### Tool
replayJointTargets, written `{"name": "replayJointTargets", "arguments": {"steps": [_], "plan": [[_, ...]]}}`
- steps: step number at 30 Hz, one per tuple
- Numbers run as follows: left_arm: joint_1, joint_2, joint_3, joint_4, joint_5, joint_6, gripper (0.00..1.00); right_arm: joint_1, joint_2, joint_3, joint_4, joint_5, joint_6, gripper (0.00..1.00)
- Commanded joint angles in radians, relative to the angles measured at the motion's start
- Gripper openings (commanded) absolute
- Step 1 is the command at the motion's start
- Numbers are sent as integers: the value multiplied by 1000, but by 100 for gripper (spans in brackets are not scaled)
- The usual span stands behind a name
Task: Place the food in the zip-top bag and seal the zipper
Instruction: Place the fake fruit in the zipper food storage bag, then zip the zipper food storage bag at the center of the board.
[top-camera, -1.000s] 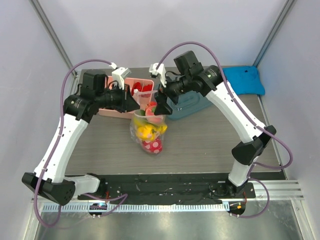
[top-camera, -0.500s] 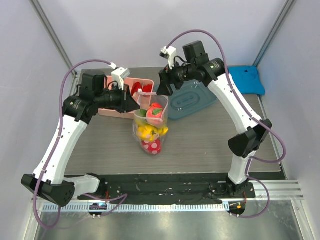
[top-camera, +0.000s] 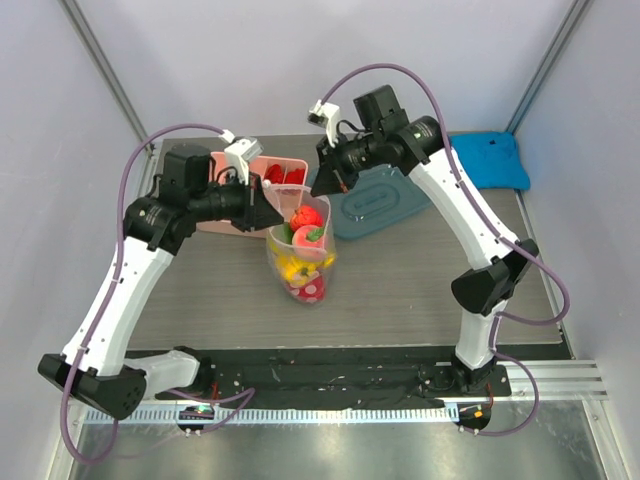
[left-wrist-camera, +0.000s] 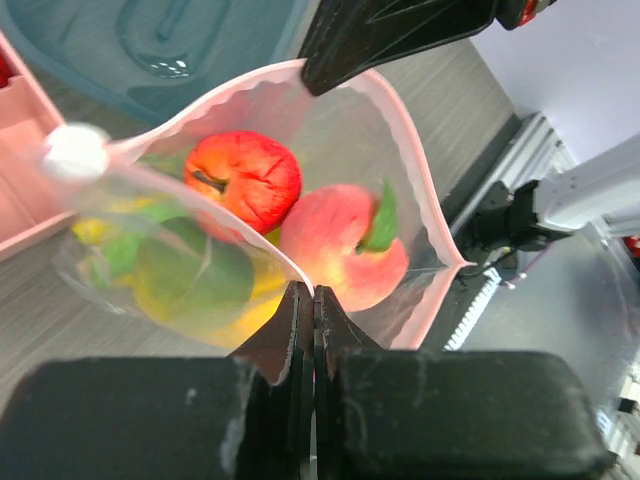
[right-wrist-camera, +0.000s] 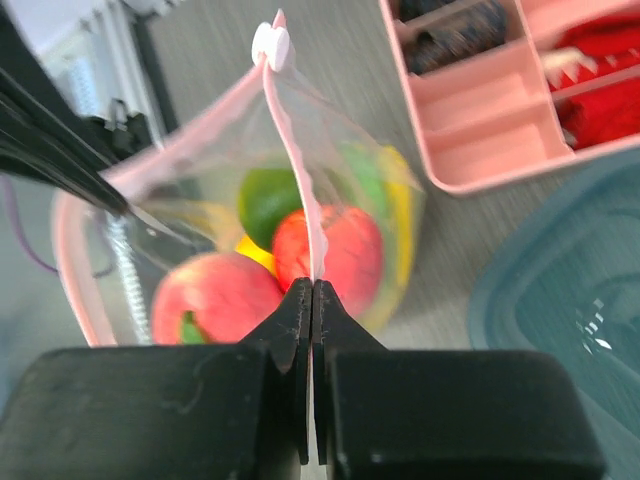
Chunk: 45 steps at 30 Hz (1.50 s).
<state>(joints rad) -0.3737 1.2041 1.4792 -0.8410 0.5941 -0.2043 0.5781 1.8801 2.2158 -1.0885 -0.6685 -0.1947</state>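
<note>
The zip-top bag hangs upright over the table with its mouth open. My left gripper is shut on its near-left rim and my right gripper is shut on the far rim. Inside lies the food: a red tomato, a peach, a lime, yellow pieces and a pink dotted dragon fruit. In the wrist views each gripper, left and right, pinches the pink zipper strip. The white slider sits at one end of it.
A pink divided box with red and dark items stands behind the bag. A teal lid lies to its right. A blue cloth is at the back right corner.
My right gripper, open at the bag's mouth a second ago, drew back and has shut on the far rim. The bag's mouth has been pulled wider and hangs slightly higher.
</note>
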Motion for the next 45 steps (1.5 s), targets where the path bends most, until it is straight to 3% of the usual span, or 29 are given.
{"name": "replayJointTargets", "arguments": {"steps": [1, 5, 10, 13, 18, 22, 23, 24, 26, 29, 35, 37, 38, 40, 41, 45], "plan": [[-44, -44, 62, 62, 76, -89, 0, 75, -82, 76, 68, -106, 100, 1], [-99, -37, 28, 103, 104, -205, 0, 124, -88, 45, 52, -109, 83, 1], [-119, -26, -98, 161, 9, -221, 0, 132, -79, -143, 105, -39, 8, 1], [-122, -6, -88, 126, -123, -195, 0, 126, -26, -67, 64, 4, -31, 1], [-120, -96, 0, 133, -102, -104, 0, 45, 7, 135, -22, -5, -6, 1], [-120, -182, -135, 178, -120, -251, 0, 46, -42, 35, -2, -26, -11, 1], [-120, -181, -160, 177, -88, -301, 0, 49, -50, -14, 10, -40, -5, 10], [-122, -181, -180, 181, -89, -319, 0, 51, -47, -21, 1, -51, 12, 42], [-116, -187, -215, 210, -106, -348, 0, 51, -35, -10, -51, -56, 17, 80], [-116, -175, -208, 224, -106, -346, 0, 51, -81, -72, -63, -7, 8, 90], [-116, -149, -209, 240, -88, -345, 0, 65, -124, -123, -97, 1, 31, 90], [-117, -141, -203, 250, -93, -345, 0, 81, -118, -120, -96, -2, 31, 80], [-116, -138, -201, 255, -86, -345, 0, 91, -115, -119, -96, 4, 14, 54], [-117, -135, -194, 286, -45, -346, 0, 106, -101, -102, -103, 20, -17, 12], [-135, -135, -188, 296, -37, -337, 0, 108, -67, -18, -128, 35, -53, 1], [-256, -118, -128, 313, -68, -268, 0, 106, 45, 336, -227, 12, -184, 1]]}}
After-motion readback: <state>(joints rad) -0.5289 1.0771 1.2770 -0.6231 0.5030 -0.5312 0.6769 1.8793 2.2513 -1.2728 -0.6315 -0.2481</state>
